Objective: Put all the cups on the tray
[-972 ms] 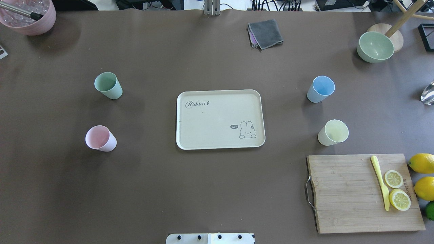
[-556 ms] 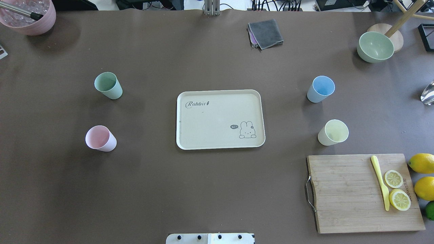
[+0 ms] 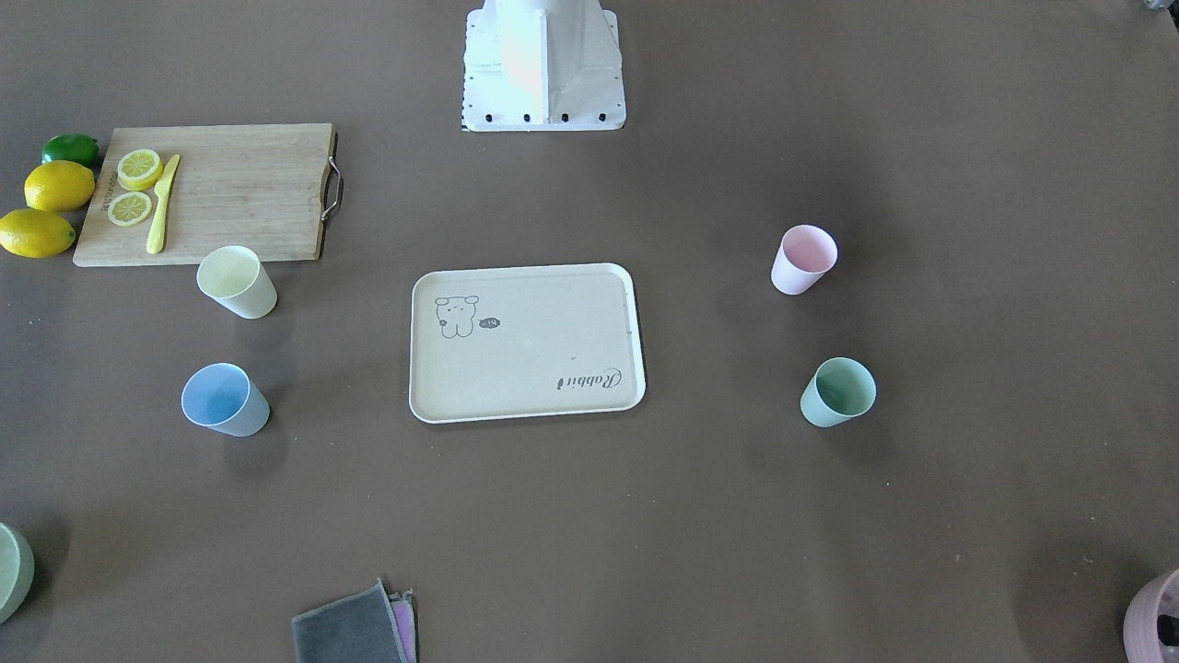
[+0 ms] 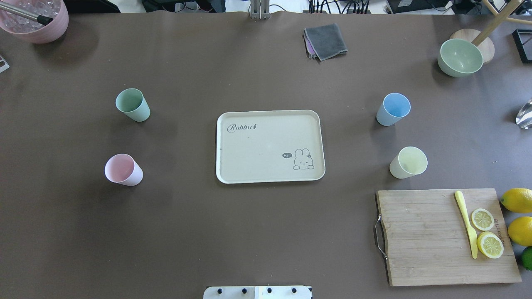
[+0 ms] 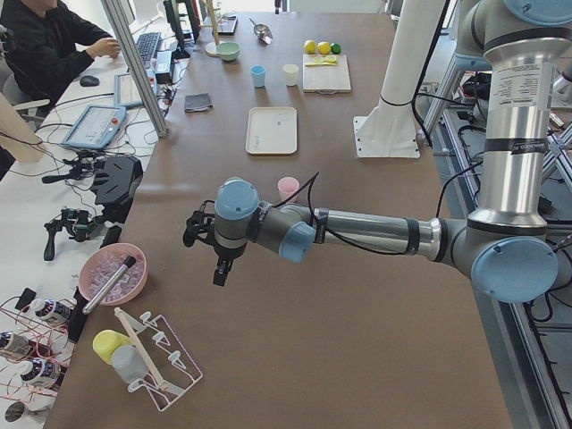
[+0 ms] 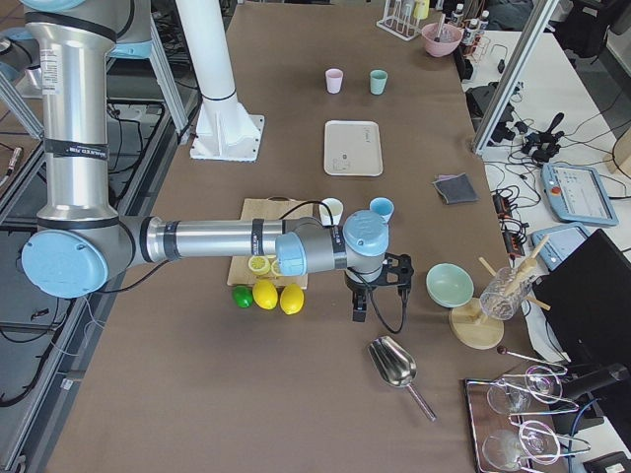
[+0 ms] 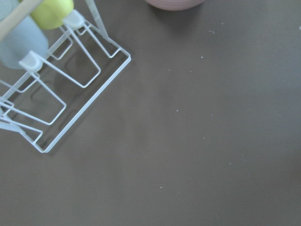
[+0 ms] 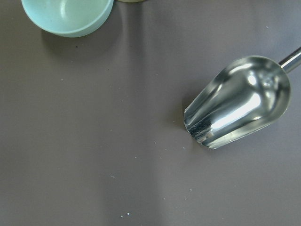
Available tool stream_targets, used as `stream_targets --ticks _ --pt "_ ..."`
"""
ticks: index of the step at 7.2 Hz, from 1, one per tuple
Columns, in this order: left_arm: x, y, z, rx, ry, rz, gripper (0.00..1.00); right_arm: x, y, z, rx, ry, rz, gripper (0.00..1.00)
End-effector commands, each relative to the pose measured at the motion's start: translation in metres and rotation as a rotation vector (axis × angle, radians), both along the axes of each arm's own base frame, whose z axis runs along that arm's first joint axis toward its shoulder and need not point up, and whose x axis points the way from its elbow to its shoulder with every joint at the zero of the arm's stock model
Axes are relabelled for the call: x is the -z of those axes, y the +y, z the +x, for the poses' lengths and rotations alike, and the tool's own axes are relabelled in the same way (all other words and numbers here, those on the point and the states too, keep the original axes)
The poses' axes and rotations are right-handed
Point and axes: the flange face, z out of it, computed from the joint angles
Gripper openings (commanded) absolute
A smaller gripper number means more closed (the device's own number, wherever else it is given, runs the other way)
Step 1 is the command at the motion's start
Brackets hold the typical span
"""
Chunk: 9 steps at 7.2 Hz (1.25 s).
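Observation:
The beige tray (image 4: 266, 145) lies bare in the middle of the table, also in the front view (image 3: 525, 368). All cups stand upright on the table off the tray: mint green (image 4: 133, 104) and pink (image 4: 123, 169) on the left, blue (image 4: 393, 109) and pale yellow (image 4: 408, 162) on the right. My left gripper (image 5: 219, 268) hangs over the table's left part, far from the cups; my right gripper (image 6: 358, 307) hangs over the right part. Both show only in side views, and both are open.
A wooden cutting board (image 4: 419, 236) with a knife, lemon slices and lemons beside it sits front right. A green bowl (image 4: 459, 57), grey cloth (image 4: 325, 41) and pink bowl (image 4: 37, 20) stand at the back. A metal scoop (image 8: 235, 108) lies under the right wrist, a wire rack (image 7: 56, 89) under the left.

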Motion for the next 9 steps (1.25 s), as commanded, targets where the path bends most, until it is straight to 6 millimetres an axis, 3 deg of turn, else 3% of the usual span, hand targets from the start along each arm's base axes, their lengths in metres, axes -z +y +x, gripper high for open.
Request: stream_targets --ticks 1,2,3,4,5,7,9 --pt "0.019 -0.02 0.057 -0.043 0.054 0.019 0.98 0.035 -0.009 -0.042 0.036 -0.059 0.077 1.0" --pt "0.047 -0.043 0.075 -0.036 0.078 0.022 0.98 0.041 -0.02 -0.062 -0.009 -0.084 -0.022 1.0" --pt "0.052 -0.044 0.108 -0.053 0.085 -0.01 0.98 0.099 -0.046 -0.118 -0.022 -0.141 -0.083 1.0" --pt "0.073 -0.053 0.119 0.011 0.101 -0.052 0.98 0.128 -0.037 -0.177 0.014 -0.087 -0.001 1.0" --pt "0.085 -0.048 0.129 0.062 0.111 -0.059 0.98 0.15 -0.023 -0.218 0.029 -0.051 0.114 1.0" --pt "0.09 -0.037 0.156 0.091 0.13 -0.064 0.98 0.156 0.002 -0.258 0.071 -0.084 0.093 1.0" --pt "0.097 -0.032 0.169 0.089 0.143 -0.081 0.98 0.136 0.047 -0.293 0.091 -0.124 0.098 1.0"
